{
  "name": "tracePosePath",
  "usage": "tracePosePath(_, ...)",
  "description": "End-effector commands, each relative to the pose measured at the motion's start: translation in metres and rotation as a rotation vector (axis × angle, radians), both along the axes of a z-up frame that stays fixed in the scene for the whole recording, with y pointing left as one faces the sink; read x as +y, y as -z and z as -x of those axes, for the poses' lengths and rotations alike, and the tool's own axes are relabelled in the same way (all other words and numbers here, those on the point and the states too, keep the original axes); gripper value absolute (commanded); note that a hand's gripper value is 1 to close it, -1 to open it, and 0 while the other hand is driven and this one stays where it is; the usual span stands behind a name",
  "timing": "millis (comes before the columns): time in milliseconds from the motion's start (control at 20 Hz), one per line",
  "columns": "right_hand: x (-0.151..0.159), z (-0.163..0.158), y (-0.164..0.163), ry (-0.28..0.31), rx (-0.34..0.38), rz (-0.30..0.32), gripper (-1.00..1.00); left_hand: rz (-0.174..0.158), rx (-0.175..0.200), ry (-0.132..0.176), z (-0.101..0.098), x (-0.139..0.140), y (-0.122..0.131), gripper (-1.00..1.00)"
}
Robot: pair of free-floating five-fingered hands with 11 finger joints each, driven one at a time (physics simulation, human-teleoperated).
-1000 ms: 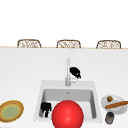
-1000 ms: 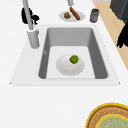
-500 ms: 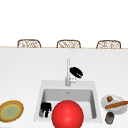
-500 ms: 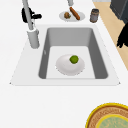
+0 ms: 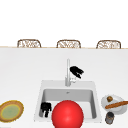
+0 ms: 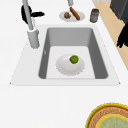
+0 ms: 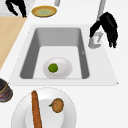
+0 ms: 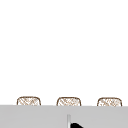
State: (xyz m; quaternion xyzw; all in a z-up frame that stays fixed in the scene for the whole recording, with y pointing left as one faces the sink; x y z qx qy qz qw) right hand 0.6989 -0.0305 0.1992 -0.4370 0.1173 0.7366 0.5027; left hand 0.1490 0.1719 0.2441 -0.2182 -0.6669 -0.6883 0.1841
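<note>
My right hand (image 5: 76, 71) hovers just right of the tall faucet (image 5: 67, 72), fingers relaxed and pointing down, holding nothing. From the right side, this hand (image 7: 108, 24) hangs over the faucet's base (image 7: 95, 41); its top edge (image 8: 75, 125) peeks into the upper view. My left hand (image 5: 45, 109) floats at the sink's front left corner, fingers down and empty, in the air off the counter edge (image 7: 16, 7). A white bowl (image 6: 70, 66) with a green lime (image 6: 74, 59) lies in the sink basin (image 6: 72, 37). A large red ball (image 5: 67, 115) covers the sink's front in the front view.
A yellow-rimmed plate (image 5: 11, 110) lies on the counter left of the sink. To the right, a white plate (image 7: 67, 117) carries a baguette (image 7: 36, 108) and a brown item (image 7: 57, 105), with a dark jar (image 5: 109, 117) beside it. Wicker chair backs (image 5: 68, 44) line the counter's far side.
</note>
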Motion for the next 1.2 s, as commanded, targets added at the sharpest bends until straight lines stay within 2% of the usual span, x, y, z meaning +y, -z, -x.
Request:
tracePosePath(0, -0.012, -0.009, -0.026, -0.015, 0.0, -0.056, -1.0, 0.0, 0.0, 0.0, 0.0, 0.0, 0.0, 0.0)
tracePosePath(100, -0.014, -0.011, -0.017, -0.01, 0.005, -0.068, -1.0, 0.0, 0.0, 0.0, 0.0, 0.0, 0.0, 0.0)
tracePosePath(200, -0.019, -0.008, -0.023, -0.014, 0.006, -0.078, -1.0, 0.0, 0.0, 0.0, 0.0, 0.0, 0.0, 0.0)
tracePosePath(450, -0.045, -0.007, -0.039, -0.014, 0.003, -0.199, -1.0, 0.0, 0.0, 0.0, 0.0, 0.0, 0.0, 0.0)
tracePosePath(700, -0.059, 0.006, -0.05, -0.023, 0.031, -0.281, -1.0, 0.0, 0.0, 0.0, 0.0, 0.0, 0.0, 0.0)
tracePosePath(900, -0.074, 0.012, -0.048, -0.031, 0.032, -0.284, -1.0, 0.0, 0.0, 0.0, 0.0, 0.0, 0.0, 0.0)
tracePosePath(1000, -0.07, 0.008, -0.048, -0.032, 0.024, -0.233, -1.0, 0.0, 0.0, 0.0, 0.0, 0.0, 0.0, 0.0)
tracePosePath(1150, -0.076, 0.011, -0.048, -0.026, 0.031, -0.223, -1.0, 0.0, 0.0, 0.0, 0.0, 0.0, 0.0, 0.0)
